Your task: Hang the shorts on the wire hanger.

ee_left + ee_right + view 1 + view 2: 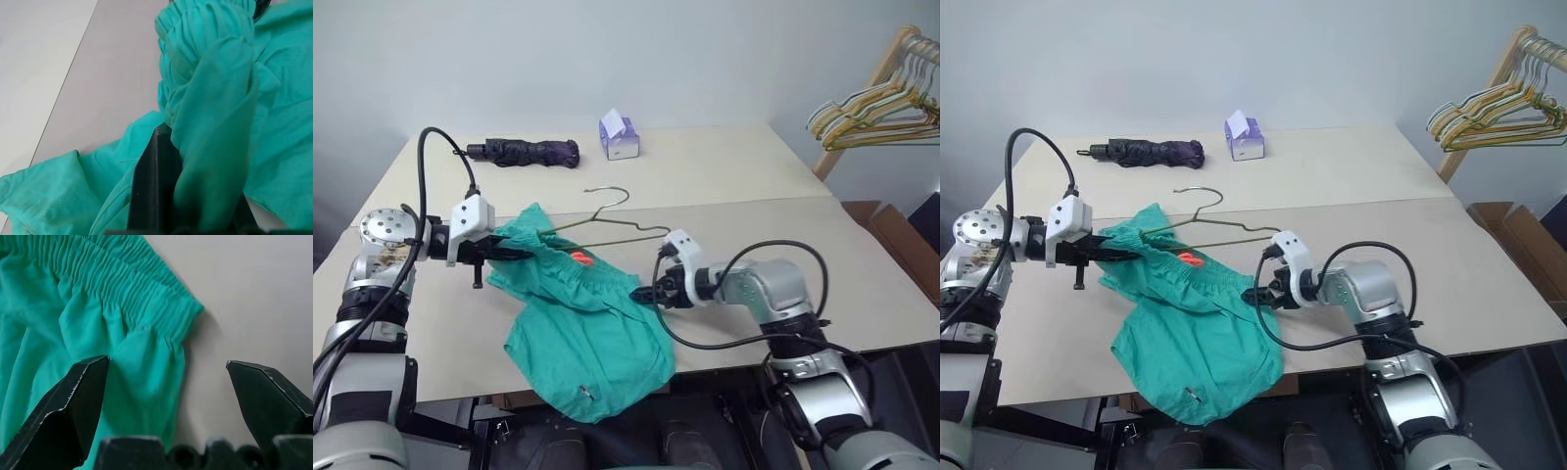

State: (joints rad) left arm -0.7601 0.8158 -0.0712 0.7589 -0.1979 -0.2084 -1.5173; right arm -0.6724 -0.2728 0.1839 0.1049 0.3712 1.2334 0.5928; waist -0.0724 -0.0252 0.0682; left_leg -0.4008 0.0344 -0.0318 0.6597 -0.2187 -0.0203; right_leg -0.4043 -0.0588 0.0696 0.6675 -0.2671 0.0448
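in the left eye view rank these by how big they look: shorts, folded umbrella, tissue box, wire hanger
1. the shorts, largest by far
2. the wire hanger and the umbrella: similar in length; the umbrella lies farther back, so I won't rank them
3. the tissue box, smallest

We see the teal-green fabric shorts (pixel 579 338) draped over the table's (pixel 724 176) front edge. The thin wire hanger (pixel 612 223) lies just behind them, the folded dark umbrella (pixel 527 152) farther back.
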